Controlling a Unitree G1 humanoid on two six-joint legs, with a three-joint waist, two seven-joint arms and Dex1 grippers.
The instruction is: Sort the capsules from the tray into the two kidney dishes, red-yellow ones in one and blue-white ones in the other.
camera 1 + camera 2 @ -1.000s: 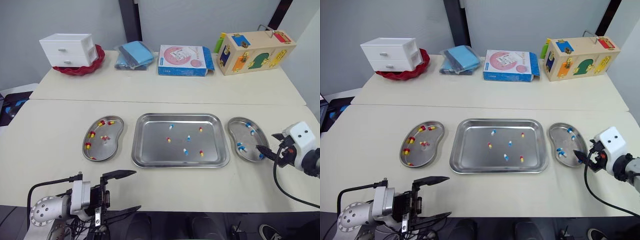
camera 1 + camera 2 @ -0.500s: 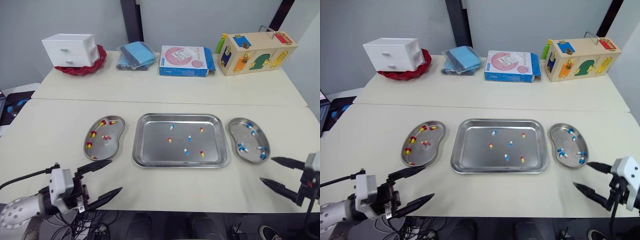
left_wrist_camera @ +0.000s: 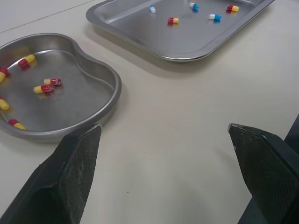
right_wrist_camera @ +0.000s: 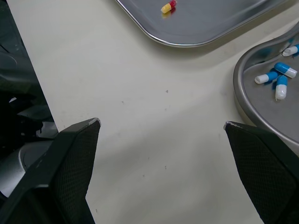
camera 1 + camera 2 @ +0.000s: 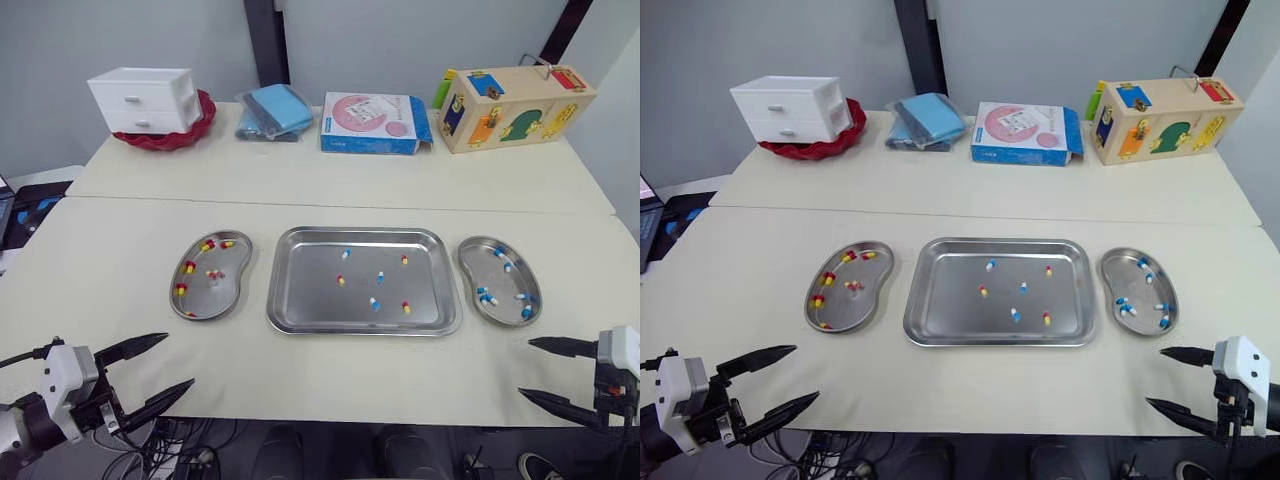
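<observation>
The steel tray (image 5: 310,295) lies mid-table and holds a few loose capsules, such as a blue-white one (image 5: 380,277) and a red-yellow one (image 5: 406,308). To its left, the left kidney dish (image 5: 228,272) holds several red-yellow capsules (image 5: 185,267). On the other side, the right kidney dish (image 5: 500,278) contains several blue-white capsules (image 5: 485,296). My left gripper (image 5: 178,360) hovers open and empty at the table's front edge, in front of the left dish. My right gripper (image 5: 525,367) is open and empty at the front edge, just in front of the right dish.
On the far table stand a white drawer unit (image 5: 143,98) in a red bowl, a blue bundle (image 5: 273,109), a flat blue-pink box (image 5: 372,121) and a wooden activity box (image 5: 512,106). A seam (image 5: 330,204) joins the two tables.
My right gripper has pulled back from the right kidney dish to the front edge and opened. The left gripper has drifted left, still open.
</observation>
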